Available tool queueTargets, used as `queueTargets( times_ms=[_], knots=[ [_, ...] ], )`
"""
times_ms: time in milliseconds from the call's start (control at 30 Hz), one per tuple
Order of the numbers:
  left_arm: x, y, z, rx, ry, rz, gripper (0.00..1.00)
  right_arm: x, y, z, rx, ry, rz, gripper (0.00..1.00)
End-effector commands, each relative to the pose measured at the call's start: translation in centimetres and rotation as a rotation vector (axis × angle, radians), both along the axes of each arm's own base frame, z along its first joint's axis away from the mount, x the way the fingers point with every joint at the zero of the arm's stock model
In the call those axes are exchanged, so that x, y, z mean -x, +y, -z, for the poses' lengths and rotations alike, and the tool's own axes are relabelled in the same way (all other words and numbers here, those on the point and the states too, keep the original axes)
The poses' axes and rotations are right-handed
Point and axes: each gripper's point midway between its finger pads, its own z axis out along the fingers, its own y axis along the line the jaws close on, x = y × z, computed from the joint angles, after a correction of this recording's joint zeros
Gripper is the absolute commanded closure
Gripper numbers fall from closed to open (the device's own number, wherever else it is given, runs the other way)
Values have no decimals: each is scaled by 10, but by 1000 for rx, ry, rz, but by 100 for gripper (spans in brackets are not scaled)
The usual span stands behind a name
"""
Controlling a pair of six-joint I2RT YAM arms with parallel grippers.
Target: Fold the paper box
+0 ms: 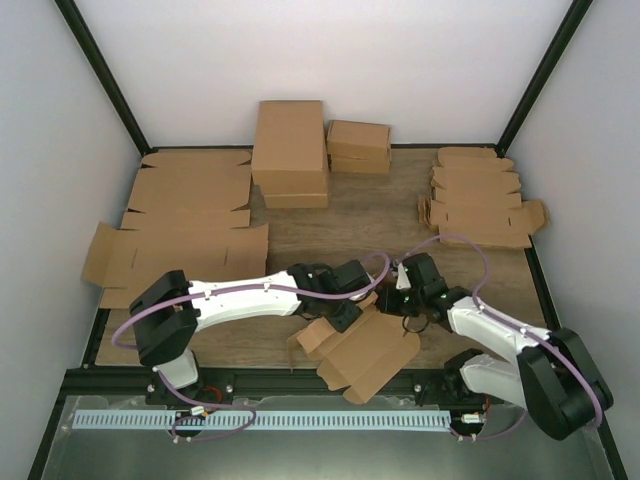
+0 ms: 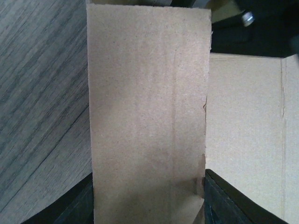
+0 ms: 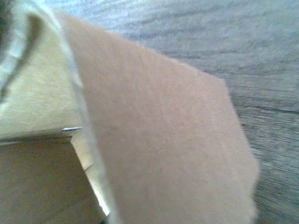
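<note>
I'm looking at a dark wood-grain surface (image 1: pixel 370 215). Well beyond my left hand (image 1: pixel 343 312) and off to its left, large flat brown cardboard sheets (image 1: pixel 190 215) lie spread out. Straight beyond it sit big folded brown cardboard boxes (image 1: pixel 290 150). Beyond my right hand (image 1: pixel 402 300) lies a stack of small flat die-cut cardboard blanks (image 1: pixel 480 195). Between both hands, the small brown paper box (image 1: pixel 370 350) overhangs the near edge.

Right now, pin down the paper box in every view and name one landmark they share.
Top external: paper box sits low centre, near the front edge.
Left wrist: paper box fills the middle, one panel running top to bottom.
Right wrist: paper box, blurred, covers most of the frame.
Shared landmark: the wood-grain table.
</note>
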Motion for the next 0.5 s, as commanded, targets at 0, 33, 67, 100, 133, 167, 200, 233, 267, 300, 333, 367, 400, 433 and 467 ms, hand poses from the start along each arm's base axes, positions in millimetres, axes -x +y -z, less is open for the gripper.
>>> queueTargets(
  times_ms=[0,33,67,100,133,167,200,233,267,300,333,367,400,433,467],
  knots=[
    [-4,13,-4,-27,-24,-32,45,-15,-8,-28,53,-86,39,96],
    [-5,14,-3,-30,-25,-33,45,-16,-10,-32,58,-97,46,95],
    [-5,16,-3,-36,-26,-35,45,-17,-12,-35,60,-108,52,95],
    [-6,17,-2,-41,-27,-39,45,-18,-12,-39,56,-126,59,95],
    [-6,17,-1,-43,-26,-46,45,-19,-13,-42,50,-138,67,93],
    [-7,18,0,-47,-23,-52,45,-19,-13,-46,42,-157,74,92],
    [-7,19,1,-48,-23,-58,45,-21,-15,-50,39,-175,86,89],
    [-8,20,1,-50,-24,-66,45,-22,-15,-56,29,-205,88,83],
    [-10,22,1,-58,-29,-77,45,-23,-15,-62,21,-235,85,78],
    [-13,26,1,-66,-33,-90,45,-24,-15,-68,14,-268,79,73],
    [-15,30,2,-76,-36,-100,45,-26,-15,-74,5,-306,75,68],
    [-16,33,2,-84,-38,-107,45,-28,-13,-81,-6,-340,65,62],
    [-18,37,2,-86,-40,-116,45,-29,-12,-89,-17,-376,53,56],
    [-20,40,2,-88,-41,-123,45,-30,-11,-95,-26,-410,46,51],
    [-21,43,1,-87,-41,-129,45,-32,-10,-102,-32,-444,43,47]
  ],
)
